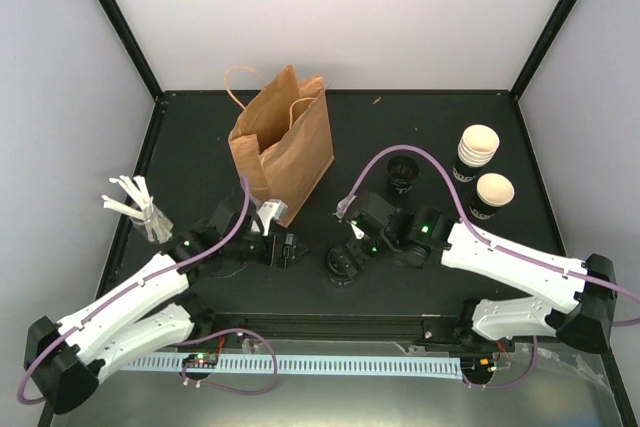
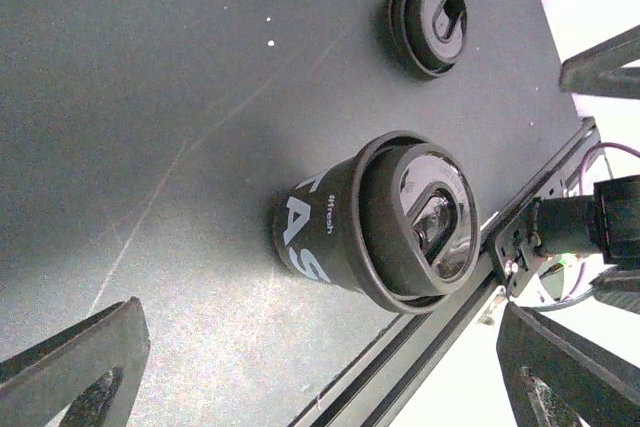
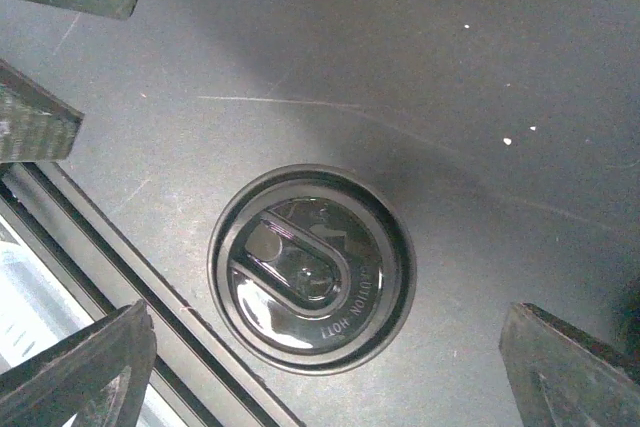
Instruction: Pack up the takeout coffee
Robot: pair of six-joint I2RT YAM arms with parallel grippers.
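A single black cup with white print and a cream-white inside stands open at the right, far from both grippers. The takeout coffee, a lidded black cup (image 1: 340, 265) with white print, stands near the front edge between the grippers; it also shows in the left wrist view (image 2: 380, 222) and the right wrist view (image 3: 312, 269). My left gripper (image 1: 288, 249) (image 2: 320, 347) is open and empty, just left of the lidded cup. My right gripper (image 1: 348, 243) (image 3: 325, 352) is open and empty, right above that cup. A brown paper bag (image 1: 280, 142) stands open at the back left.
A nested stack of cups (image 1: 478, 152) stands behind the single open cup. A small stack of black lids lies behind the right gripper. White stirrers (image 1: 135, 205) stand at the left edge. The table's front rail (image 3: 110, 277) runs close to the lidded cup.
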